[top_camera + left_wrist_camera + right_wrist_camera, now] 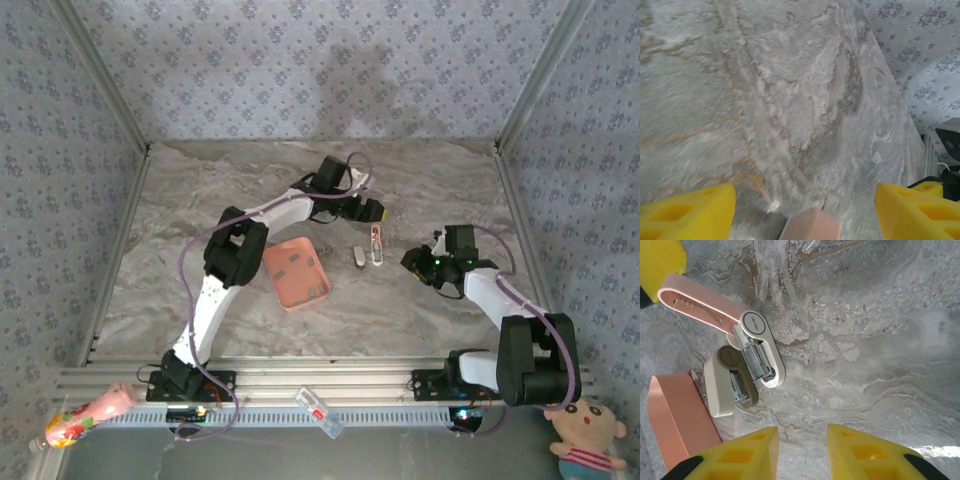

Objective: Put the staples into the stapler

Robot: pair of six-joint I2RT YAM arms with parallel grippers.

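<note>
**A:** Top external first: where does the stapler sit?

**B:** The pink stapler (376, 242) lies a little right of the middle of the table (200, 190), opened out. A beige stapler (359, 257) lies just beside it on its left. The pink tray (297, 273) is near that, about mid-table.

**A:** And the staples?

**B:** No staples can be made out on the tray floor from up there.

**A:** What about the left gripper?

**B:** The left gripper (374, 211) hangs over the far end of the pink stapler. From the left wrist, its yellow fingers (685, 215) stand wide. The rounded end of the stapler's pink lid (810, 227) sits between them, touching neither.

**A:** And the right gripper?

**B:** The right gripper (413, 261) is just to the right of the two staplers. From the right wrist, its fingers (747, 455) stand narrow, with only a slim strip of bare table between them and nothing held. That view also shows the pink lid swung back from the white base (762, 347), whose metal channel faces up. The beige stapler is close along the base's side, with a corner of the tray beyond it.
</note>
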